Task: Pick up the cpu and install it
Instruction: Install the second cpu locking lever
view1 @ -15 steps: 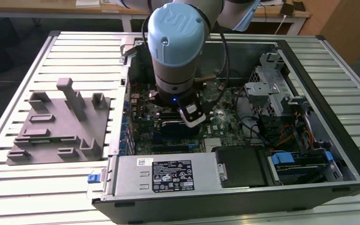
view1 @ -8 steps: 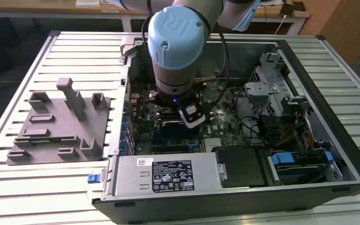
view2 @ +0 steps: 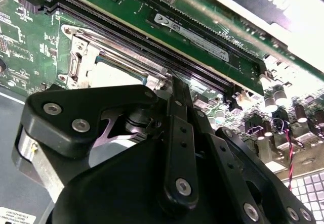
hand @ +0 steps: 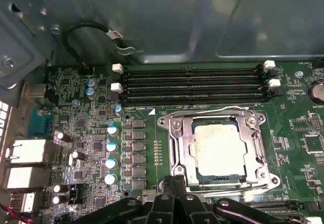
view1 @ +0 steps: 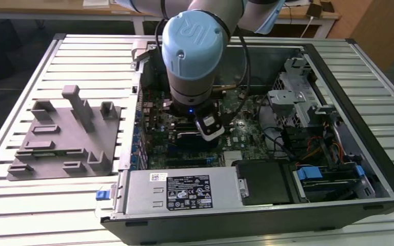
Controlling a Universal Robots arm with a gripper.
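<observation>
While over the socket [hand: 218,150], cpu [hand: 217,148] seated, memory slots [hand: 195,85] beside.

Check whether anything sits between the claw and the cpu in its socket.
Nothing visible does. In the first wrist view the cpu lies flat inside the open metal socket frame, its top bare, and the claw hangs just beside the frame's edge over the motherboard.

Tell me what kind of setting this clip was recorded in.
Probably a lab or workshop bench for PC assembly: an open computer case lies on a slatted metal table, a grey fixture tray lies beside it, and wooden desks stand behind. The gripper hangs over the motherboard's socket.
</observation>
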